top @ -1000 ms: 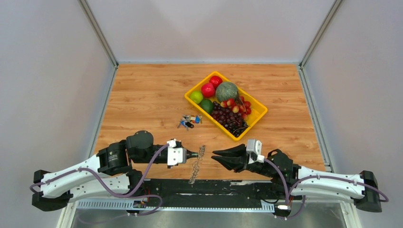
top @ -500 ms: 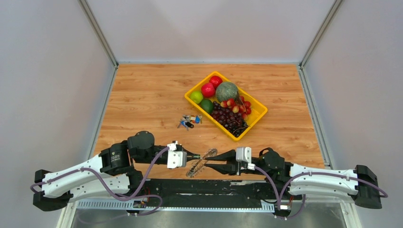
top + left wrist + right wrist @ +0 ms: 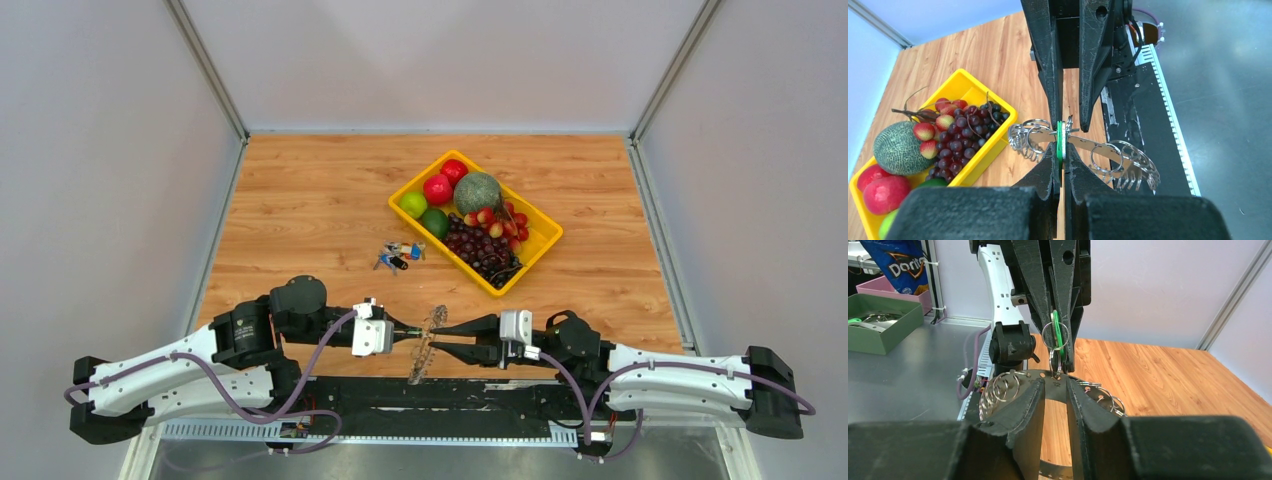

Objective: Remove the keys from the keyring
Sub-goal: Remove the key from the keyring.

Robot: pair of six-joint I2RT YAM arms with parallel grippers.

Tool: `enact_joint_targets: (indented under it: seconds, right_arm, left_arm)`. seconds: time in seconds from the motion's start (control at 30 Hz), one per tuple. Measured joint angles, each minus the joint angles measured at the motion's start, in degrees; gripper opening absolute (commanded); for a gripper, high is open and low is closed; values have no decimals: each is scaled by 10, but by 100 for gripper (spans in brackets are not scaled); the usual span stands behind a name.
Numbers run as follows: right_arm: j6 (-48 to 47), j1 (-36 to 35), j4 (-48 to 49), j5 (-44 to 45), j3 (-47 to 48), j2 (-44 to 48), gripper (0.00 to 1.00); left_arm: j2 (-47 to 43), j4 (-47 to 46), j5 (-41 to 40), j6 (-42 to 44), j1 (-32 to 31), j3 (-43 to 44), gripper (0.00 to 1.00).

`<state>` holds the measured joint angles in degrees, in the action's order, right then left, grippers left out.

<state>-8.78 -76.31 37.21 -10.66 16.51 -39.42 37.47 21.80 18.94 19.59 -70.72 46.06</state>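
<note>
The keyring (image 3: 425,342) hangs edge-on above the table's near edge, between the two arms. It is a flat metal band (image 3: 1098,147) with small rings bunched along it. My left gripper (image 3: 1060,150) is shut on the green tag (image 3: 1059,137) that hangs from the band by a small ring. My right gripper (image 3: 1055,386) faces it from the other side, jaws a little apart. Its fingertips (image 3: 1037,390) rest at the band on either side of the tag's hole, and nothing is clamped between them.
A yellow tray (image 3: 548,238) of melon, grapes and other fruit stands behind the ring. A small bunch of coloured keys (image 3: 400,252) lies left of it. The black base plate (image 3: 450,395) runs below the grippers. Off the table stands a green box (image 3: 878,325).
My right gripper has come left across the gap, up to the keyring. The ring swung slantwise and has turned back to edge-on. My left gripper has kept hold of the tag.
</note>
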Motion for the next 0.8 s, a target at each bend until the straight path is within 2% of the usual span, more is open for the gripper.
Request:
enact_joint_targets:
  seconds: [0.17, 0.33, 0.57, 0.8]
  right_arm:
    - [-3, 0, 3, 0, 7, -7, 25]
    - [-6, 0, 4, -6, 16, -11, 1]
    - [-5, 0, -21, -18, 35, -18, 0]
    - [-1, 0, -180, -15, 120, -21, 0]
  left_arm:
    - [2, 0, 5, -2, 0, 0, 0]
    - [7, 0, 10, -2, 0, 0, 0]
    - [3, 3, 8, -7, 0, 0, 0]
    - [0, 19, -10, -19, 0, 7, 0]
